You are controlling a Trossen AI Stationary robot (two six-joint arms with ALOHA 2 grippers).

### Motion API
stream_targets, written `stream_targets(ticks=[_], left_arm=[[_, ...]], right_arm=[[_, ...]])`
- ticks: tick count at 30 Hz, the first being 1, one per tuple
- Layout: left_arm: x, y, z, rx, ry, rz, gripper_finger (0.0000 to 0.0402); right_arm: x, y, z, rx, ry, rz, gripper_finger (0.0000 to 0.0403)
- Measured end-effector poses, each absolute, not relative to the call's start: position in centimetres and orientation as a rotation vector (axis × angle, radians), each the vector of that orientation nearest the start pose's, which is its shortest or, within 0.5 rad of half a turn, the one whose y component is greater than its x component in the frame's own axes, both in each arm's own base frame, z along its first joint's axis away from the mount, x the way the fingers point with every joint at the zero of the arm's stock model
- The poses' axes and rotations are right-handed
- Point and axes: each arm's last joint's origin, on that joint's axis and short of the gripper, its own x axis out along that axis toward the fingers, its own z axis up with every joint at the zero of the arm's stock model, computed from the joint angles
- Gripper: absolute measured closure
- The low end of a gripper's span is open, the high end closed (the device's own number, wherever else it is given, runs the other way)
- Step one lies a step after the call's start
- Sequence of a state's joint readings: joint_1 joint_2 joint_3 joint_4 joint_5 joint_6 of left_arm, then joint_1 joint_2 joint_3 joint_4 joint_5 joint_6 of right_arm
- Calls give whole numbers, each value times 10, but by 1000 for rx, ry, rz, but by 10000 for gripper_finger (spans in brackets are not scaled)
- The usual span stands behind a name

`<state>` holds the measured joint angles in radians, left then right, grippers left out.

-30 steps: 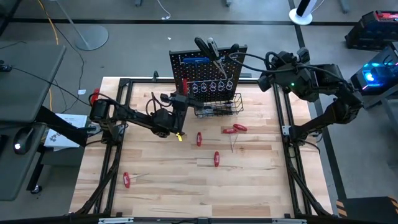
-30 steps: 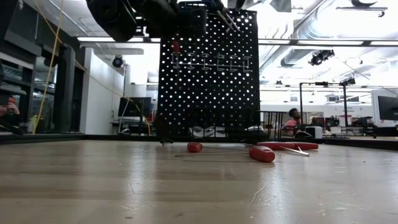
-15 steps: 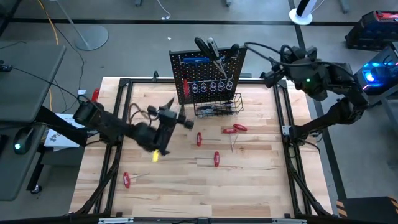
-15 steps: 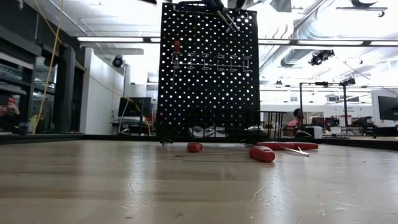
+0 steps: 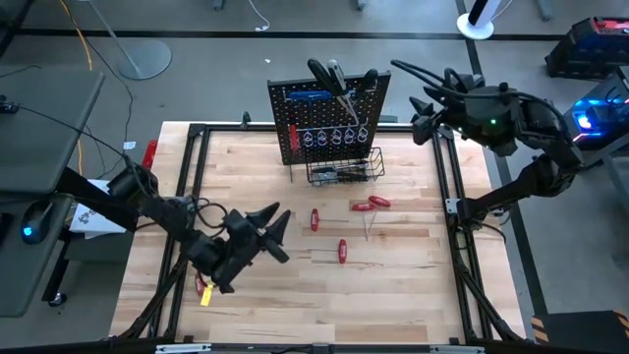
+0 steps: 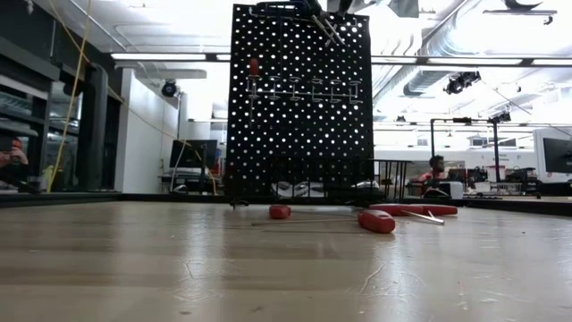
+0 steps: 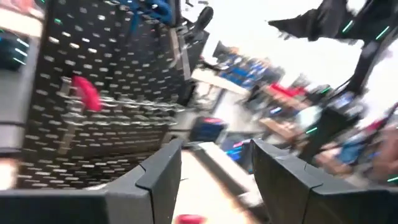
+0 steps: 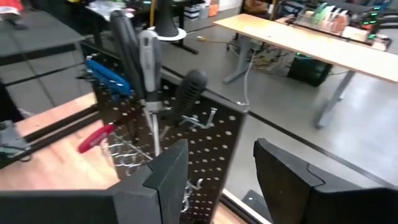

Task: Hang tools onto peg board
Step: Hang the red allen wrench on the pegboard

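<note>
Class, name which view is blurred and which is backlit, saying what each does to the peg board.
Left wrist view: motion-smeared, so the peg board holes streak into dashes. Low view: bright ceiling lights behind turn the peg board into a dark silhouette, holes glowing. High view: evenly lit, sharp.

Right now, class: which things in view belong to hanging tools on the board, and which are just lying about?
Job:
peg board
red-handled tools on table
hung red tool
wire basket

Lying about:
white papers
computer mouse

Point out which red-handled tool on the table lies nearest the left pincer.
The red-handled tool near the table's middle, just right of the left pincer's fingertips; the left pincer is open above bare wood. The others lie to the right and at the front left.
</note>
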<state>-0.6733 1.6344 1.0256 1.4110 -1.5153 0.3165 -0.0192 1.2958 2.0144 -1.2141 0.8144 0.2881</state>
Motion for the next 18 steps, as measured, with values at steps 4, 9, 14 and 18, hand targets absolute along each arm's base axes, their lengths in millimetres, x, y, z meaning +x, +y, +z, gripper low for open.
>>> stream_targets(ticks=[4, 9, 14, 18], left_arm=[[265, -183, 331, -542, -328, 710, 218], [306, -159, 315, -609, -352, 524, 218], [359, -94, 304, -726, 26, 88, 218], [360, -74, 286, -852, 644, -202, 218]], right_arm=[[171, -23, 522, 88, 350, -826, 226], [171, -23, 522, 87, 353, -819, 226], [171, -23, 522, 88, 354, -816, 226], [172, -23, 522, 106, 350, -808, 226]])
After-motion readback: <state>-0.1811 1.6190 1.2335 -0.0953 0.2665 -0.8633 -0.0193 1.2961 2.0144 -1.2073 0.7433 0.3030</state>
